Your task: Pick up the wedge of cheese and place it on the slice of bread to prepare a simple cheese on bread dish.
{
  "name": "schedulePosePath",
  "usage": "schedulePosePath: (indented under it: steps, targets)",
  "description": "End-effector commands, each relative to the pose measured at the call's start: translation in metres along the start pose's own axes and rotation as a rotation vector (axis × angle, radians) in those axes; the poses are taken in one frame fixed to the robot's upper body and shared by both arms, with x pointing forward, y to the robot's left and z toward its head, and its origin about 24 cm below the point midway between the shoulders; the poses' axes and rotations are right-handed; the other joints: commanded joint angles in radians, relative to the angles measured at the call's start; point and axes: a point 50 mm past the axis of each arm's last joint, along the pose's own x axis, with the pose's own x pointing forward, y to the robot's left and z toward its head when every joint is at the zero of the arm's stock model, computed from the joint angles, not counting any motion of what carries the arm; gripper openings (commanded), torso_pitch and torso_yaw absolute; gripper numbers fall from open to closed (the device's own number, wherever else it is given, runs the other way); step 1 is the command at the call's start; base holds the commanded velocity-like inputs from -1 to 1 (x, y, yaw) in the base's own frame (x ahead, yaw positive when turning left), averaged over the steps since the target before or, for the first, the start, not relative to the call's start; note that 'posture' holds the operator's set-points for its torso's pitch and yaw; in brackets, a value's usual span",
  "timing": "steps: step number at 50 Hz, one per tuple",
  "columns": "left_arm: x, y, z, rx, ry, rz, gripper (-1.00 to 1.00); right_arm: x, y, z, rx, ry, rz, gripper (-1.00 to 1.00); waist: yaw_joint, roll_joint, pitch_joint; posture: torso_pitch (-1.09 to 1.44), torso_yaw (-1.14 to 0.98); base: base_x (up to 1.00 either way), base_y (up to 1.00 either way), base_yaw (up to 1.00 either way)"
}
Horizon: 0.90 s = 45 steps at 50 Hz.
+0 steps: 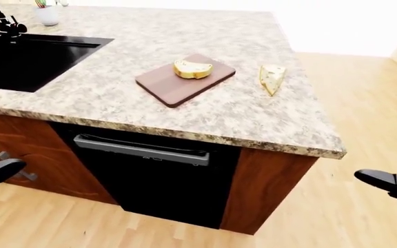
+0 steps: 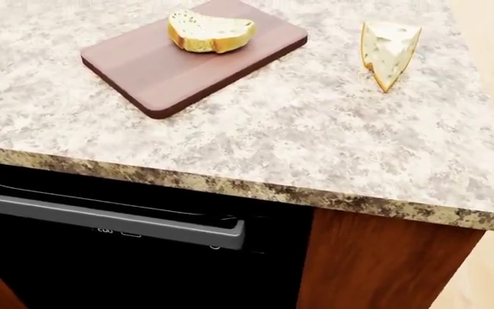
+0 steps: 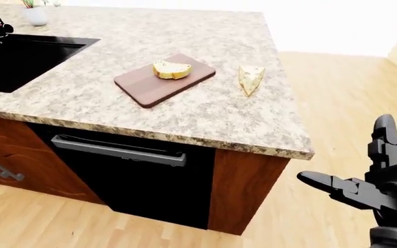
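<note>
Both hands hang low; right robot hand (image 3: 385, 170) fingers apart; a clumsy reach could topple the upright cheese wedge (image 2: 389, 51) beside the bread slice (image 2: 209, 31).

My right hand (image 3: 385, 181) is matt black plastic, hard-edged. Up and left of its fingers (image 3: 385, 139), the counter (image 2: 315, 135) is speckled granite, the board (image 2: 157, 64) smooth dark wood, the cheese (image 2: 389, 48) waxy-rinded, the bread (image 2: 209, 31) porous with a rough crust.

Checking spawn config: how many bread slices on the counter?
1: the slice of bread sits on the cutting board, left of the wedge of cheese. No others visible.
</note>
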Motion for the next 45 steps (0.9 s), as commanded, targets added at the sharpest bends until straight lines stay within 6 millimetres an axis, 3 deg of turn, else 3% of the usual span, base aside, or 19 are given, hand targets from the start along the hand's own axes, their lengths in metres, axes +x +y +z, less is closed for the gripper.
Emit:
schedulePosePath:
  steps: [1,3,4,5,8,13,15,17,18,19,20,22,26,29,30,35,40,41,45]
  targets:
    - [-0.0002,-0.0028,0.0122,0.014,-0.066,-0.015,1.0,-0.0002,0.0032,0.0071,-0.005,-0.053,0.02,1.0,-0.001,0.01,0.0,0.0,0.0,0.53,0.0,0.0]
    - [0.0,-0.0026,0.0118,0.015,-0.065,-0.015,1.0,-0.0006,0.0033,0.008,-0.003,-0.055,0.02,1.0,0.004,0.071,-0.026,0.0,0.0,0.52,0.0,0.0]
    - [0.0,-0.0028,0.0118,0.014,-0.065,-0.015,1.0,-0.0008,0.0034,0.0082,-0.004,-0.056,0.021,1.0,0.013,0.039,-0.004,0.0,0.0,0.52,0.0,0.0]
    - [0.0003,-0.0027,0.0108,0.016,-0.064,-0.015,1.0,-0.0008,0.0034,0.0083,-0.004,-0.057,0.021,1.0,0.004,0.046,0.001,0.0,0.0,0.53,0.0,0.0]
    - [0.0003,-0.0026,0.0114,0.015,-0.065,-0.015,1.0,-0.0006,0.0031,0.008,-0.004,-0.058,0.02,1.0,0.018,0.032,-0.024,0.0,0.0,0.53,0.0,0.0]
    - [0.0007,-0.0024,0.0112,0.014,-0.064,-0.014,1.0,-0.0003,0.0023,0.0074,-0.006,-0.057,0.017,1.0,0.039,-0.007,-0.025,0.0,0.0,0.53,0.0,0.0]
    - [0.0006,-0.0027,0.012,0.014,-0.066,-0.014,1.0,-0.0003,0.0021,0.0078,-0.007,-0.058,0.016,1.0,0.047,-0.033,-0.034,0.0,0.0,0.54,0.0,0.0]
    - [0.0006,-0.0023,0.0115,0.014,-0.064,-0.014,1.0,-0.0008,0.002,0.0082,-0.008,-0.058,0.014,1.0,0.042,-0.087,-0.054,0.0,0.0,0.54,0.0,0.0]
    - [0.0005,-0.0022,0.0119,0.014,-0.065,-0.014,1.0,-0.0011,0.002,0.0084,-0.006,-0.058,0.013,1.0,0.031,-0.063,-0.027,0.0,0.0,0.43,0.0,0.0]
    - [0.0005,-0.0021,0.0115,0.014,-0.064,-0.013,1.0,-0.0012,0.002,0.0083,-0.008,-0.058,0.013,1.0,0.035,-0.081,-0.006,0.0,0.0,0.42,0.0,0.0]
    - [0.0005,-0.0019,0.0116,0.014,-0.064,-0.013,1.0,-0.0015,0.0016,0.0093,-0.01,-0.061,0.005,1.0,0.023,-0.083,0.002,0.0,0.0,0.18,0.0,0.0]
    - [0.0003,-0.0022,0.0112,0.014,-0.064,-0.013,1.0,-0.0016,0.0013,0.0094,-0.008,-0.066,0.008,1.0,0.02,-0.078,-0.015,0.0,0.0,0.0,0.0,0.0]
    - [0.0003,-0.0025,0.0108,0.014,-0.064,-0.014,1.0,-0.0017,0.0008,0.0091,-0.008,-0.069,0.008,1.0,0.008,-0.055,0.009,0.0,0.0,0.0,0.0,0.0]
    - [0.0001,-0.0027,0.011,0.014,-0.064,-0.014,1.0,-0.0018,0.0012,0.0099,-0.01,-0.071,0.011,1.0,0.011,0.009,-0.016,0.0,0.0,0.0,0.0,0.0]
    - [0.0005,-0.0021,0.0102,0.015,-0.063,-0.012,1.0,-0.0019,0.0012,0.0101,-0.007,-0.072,0.012,1.0,0.006,-0.026,-0.013,0.0,0.0,0.0,0.0,0.0]
    - [0.0002,-0.0021,0.0111,0.014,-0.065,-0.013,1.0,-0.0025,0.0005,0.0101,-0.01,-0.072,0.013,1.0,0.018,-0.007,-0.017,0.0,0.0,0.0,0.0,0.0]
    - [-0.0003,-0.0015,0.0108,0.014,-0.063,-0.012,1.0,-0.0021,-0.0001,0.0083,-0.015,-0.067,0.01,1.0,0.013,-0.062,0.006,0.0,0.0,0.0,0.0,0.0]
    - [-0.0005,-0.0017,0.0117,0.014,-0.064,-0.013,1.0,-0.0021,-0.0003,0.008,-0.014,-0.066,0.009,1.0,0.019,-0.041,-0.008,0.0,0.0,0.0,0.0,0.0]
    - [0.0001,-0.0012,0.0105,0.014,-0.063,-0.011,1.0,-0.0018,-0.0002,0.0074,-0.015,-0.064,0.01,1.0,0.015,-0.035,-0.029,0.0,0.0,0.0,0.0,0.0]
